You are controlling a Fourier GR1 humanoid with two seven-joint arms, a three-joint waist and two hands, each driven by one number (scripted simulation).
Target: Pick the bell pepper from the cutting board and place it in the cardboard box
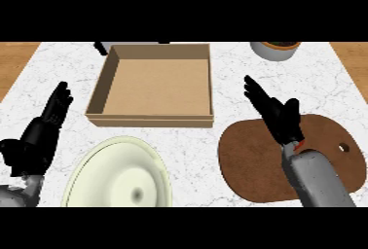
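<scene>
The right hand (277,116) is in the right half of the frame, above the upper edge of the cutting board (248,158). Its fingers are stretched out and point to the upper left, toward the cardboard box (151,118). They are not curled around anything, and the fingertips are over the white marble counter (320,82), apart from the box.

Of the bell pepper (300,143) only a small red piece shows, just beside the wrist of this hand and over the cutting board. The hand and the grey forearm hide the rest, so I cannot tell if the hand touches it.

The cutting board is brown and rounded, with a small hole near its right side, and it lies in the lower right of the frame. The cardboard box stands open in the upper middle, and only its brown bottom is visible inside.

The left hand (45,124) rests at the left edge of the frame with its fingers straight and pointing up; it holds nothing. A cream plate (108,170) lies in the lower left, between the left hand and the cutting board and just below the box. A pale pot (274,50) with dark content stands at the upper right.
</scene>
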